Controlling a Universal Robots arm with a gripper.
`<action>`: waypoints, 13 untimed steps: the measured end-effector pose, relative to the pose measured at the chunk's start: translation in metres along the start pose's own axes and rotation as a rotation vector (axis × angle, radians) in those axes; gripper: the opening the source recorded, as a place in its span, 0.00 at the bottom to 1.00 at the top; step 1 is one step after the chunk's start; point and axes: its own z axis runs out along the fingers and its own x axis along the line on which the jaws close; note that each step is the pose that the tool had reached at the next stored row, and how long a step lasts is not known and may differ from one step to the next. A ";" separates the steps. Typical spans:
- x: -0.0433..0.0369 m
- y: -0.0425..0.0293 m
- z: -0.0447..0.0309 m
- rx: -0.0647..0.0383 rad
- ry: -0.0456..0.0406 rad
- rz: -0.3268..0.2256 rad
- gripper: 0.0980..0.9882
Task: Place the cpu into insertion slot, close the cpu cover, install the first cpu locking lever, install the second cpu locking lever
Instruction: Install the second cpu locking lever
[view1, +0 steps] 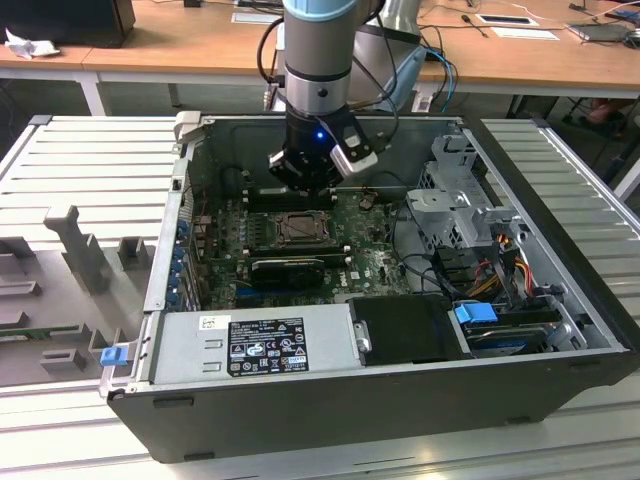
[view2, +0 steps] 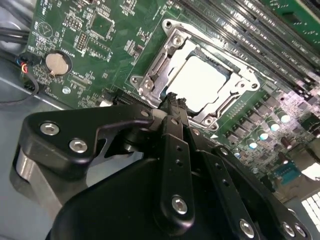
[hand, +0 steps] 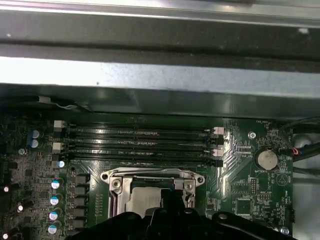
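Gripper (view2: 172, 107): hangs just above the far edge of the socket; fingers (view2: 175, 150) pressed together, clenched on nothing.
Cpu (view2: 202, 82): pale square seated flat in the insertion slot (view2: 150, 85), well inside its rim.
Cpu cover (view2: 235, 75): silvery frame lying down around the chip, cut-out showing it.
Motherboard (view1: 375, 265): green, on the floor of the open computer case (view1: 300, 400).
Memory slots (hand: 140, 142): long, black, beyond the socket.
Tabletop (view1: 190, 40): wooden, behind the case.

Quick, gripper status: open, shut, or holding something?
Gripper: fingers closed together, nothing visibly held, tips just above the cpu cover; the cpu sits in the insertion slot.
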 end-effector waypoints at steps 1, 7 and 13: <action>-0.0001 0.0000 -0.0020 0.000 -0.0001 0.000 0.01; -0.0003 -0.0021 -0.0093 0.000 -0.0001 0.000 0.01; 0.0000 -0.0070 -0.0090 0.000 0.0000 0.000 0.01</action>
